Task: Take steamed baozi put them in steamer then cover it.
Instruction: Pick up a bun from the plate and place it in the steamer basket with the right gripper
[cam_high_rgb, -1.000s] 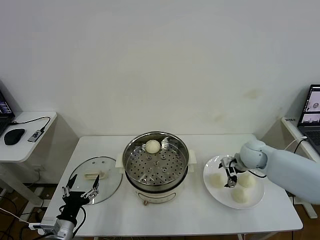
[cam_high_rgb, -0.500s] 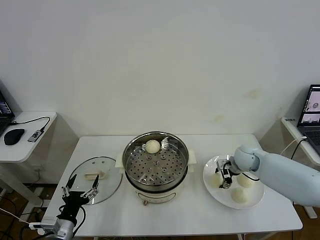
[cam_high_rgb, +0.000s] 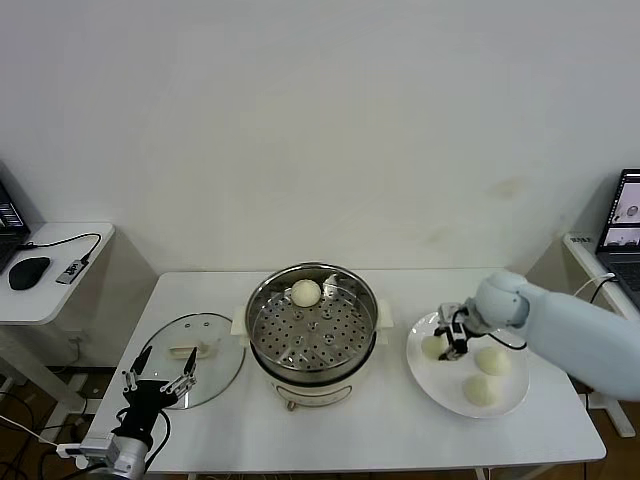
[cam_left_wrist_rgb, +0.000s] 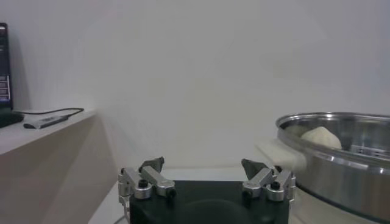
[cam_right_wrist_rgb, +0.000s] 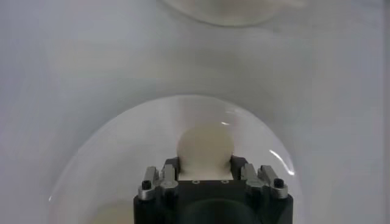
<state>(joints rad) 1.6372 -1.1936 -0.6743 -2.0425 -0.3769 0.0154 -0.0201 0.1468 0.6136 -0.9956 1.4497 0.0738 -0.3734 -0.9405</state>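
The steamer (cam_high_rgb: 254, 318) stands mid-table with one steamed baozi (cam_high_rgb: 305, 293) on its perforated tray. Three more baozi are on the white plate (cam_high_rgb: 440, 386) to its right. My right gripper (cam_high_rgb: 447, 342) is shut on the left one (cam_high_rgb: 433, 347). In the right wrist view that baozi (cam_right_wrist_rgb: 205, 143) sits between the jaws of the right gripper (cam_right_wrist_rgb: 205, 163), which press on both its sides. The other two (cam_high_rgb: 492, 361) (cam_high_rgb: 481, 391) lie loose. The cover (cam_high_rgb: 215, 335) lies flat on the table left of the steamer. My left gripper (cam_high_rgb: 160, 378) hangs open near the cover's front edge, holding nothing.
A side table on the far left carries a mouse (cam_high_rgb: 28, 272) and a cable. A laptop (cam_high_rgb: 625, 215) stands on another table at the far right. The left wrist view shows the left gripper (cam_left_wrist_rgb: 204, 170) open, with the steamer wall (cam_left_wrist_rgb: 341, 161) close beside it.
My right gripper has shifted only slightly at the left baozi and closed on it. The left arm has hardly moved.
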